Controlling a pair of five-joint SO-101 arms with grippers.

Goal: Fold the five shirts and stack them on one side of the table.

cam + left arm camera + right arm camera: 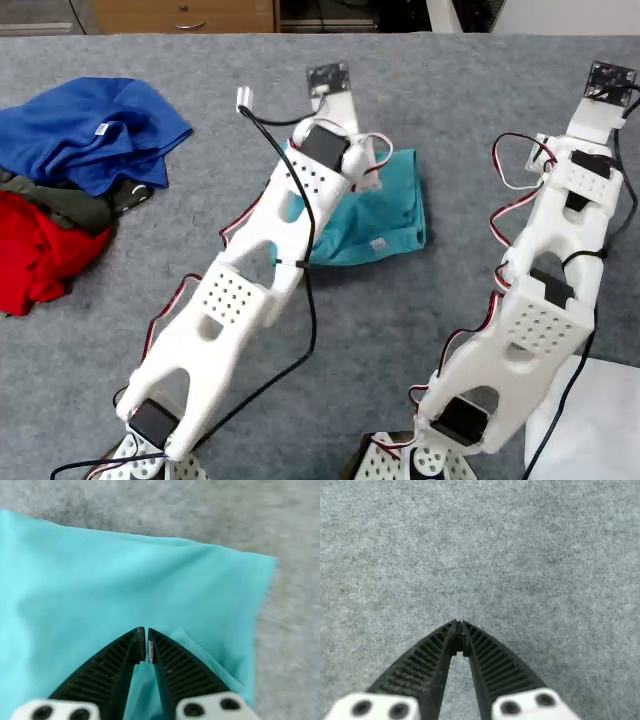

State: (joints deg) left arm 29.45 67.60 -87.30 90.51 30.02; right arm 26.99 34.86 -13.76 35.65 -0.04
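Note:
A teal shirt [385,215] lies folded on the grey table [450,100] near the middle, its label facing up. My left arm [300,190] stretches over it, and my left gripper [147,632] is shut with its tips just over the teal shirt [125,580]; I cannot tell whether cloth is pinched. At the left edge sits a loose pile: a blue shirt [95,125] on top, a dark olive one [60,195] under it, a red one [40,250] in front. My right gripper [459,625] is shut over bare grey felt, with its arm [570,200] at the far right.
A white sheet [600,420] lies at the table's front right corner. A wooden drawer unit [180,15] stands beyond the far edge. Bare felt stretches between the teal shirt and the right arm.

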